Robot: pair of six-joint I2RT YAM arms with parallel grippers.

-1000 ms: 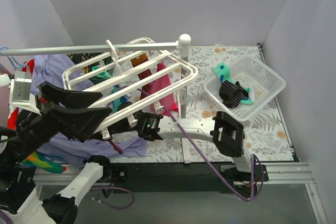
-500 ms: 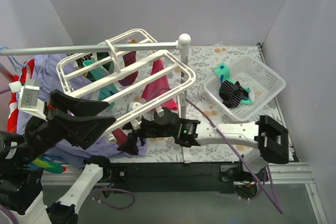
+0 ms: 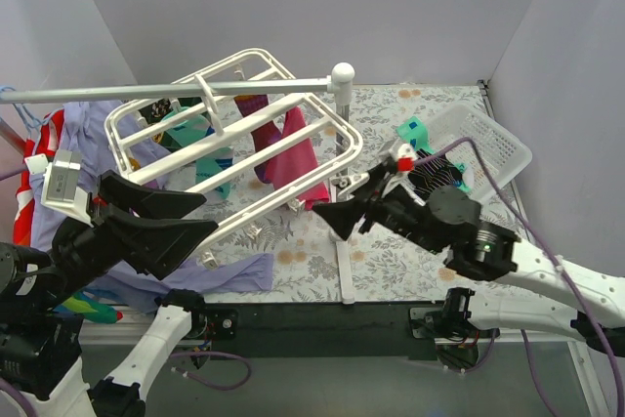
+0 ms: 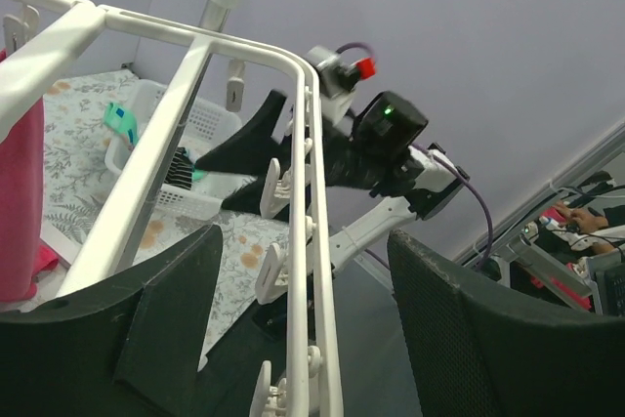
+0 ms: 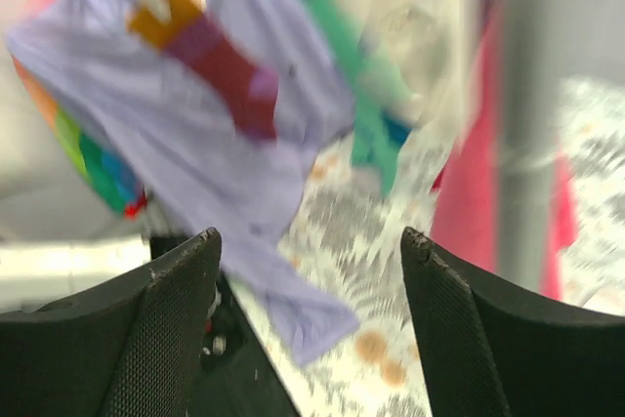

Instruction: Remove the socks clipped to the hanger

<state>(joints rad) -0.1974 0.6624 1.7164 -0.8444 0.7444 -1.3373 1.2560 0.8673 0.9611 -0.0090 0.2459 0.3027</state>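
The white hanger [image 3: 327, 122] hangs tilted from the grey rail. Clipped socks dangle under it: a teal-green one [image 3: 200, 136], a magenta-pink one [image 3: 296, 151] and a darker purple-red one [image 3: 251, 106]. My left gripper [image 3: 210, 214] is open, its fingers either side of the hanger's near rail [image 4: 311, 144], which runs between them in the left wrist view [image 4: 303, 241]. My right gripper [image 3: 354, 197] is open and empty, right of the hanger by the pole. Its blurred wrist view [image 5: 311, 236] shows the teal sock [image 5: 376, 114] and pink sock [image 5: 479, 183] ahead.
The grey rail [image 3: 146, 92] and its pole [image 3: 342, 158] cross above the hanger. A white mesh basket [image 3: 508, 158] at the right holds a black striped sock [image 3: 430, 173] and a teal sock [image 3: 414, 131]. A lavender shirt [image 3: 234, 275] and a rainbow garment [image 3: 88, 305] lie at the left.
My right arm has pulled out from under the hanger and swung right and up, its gripper now beside the pole. The hanger has swung back. My left gripper stays at the near rail.
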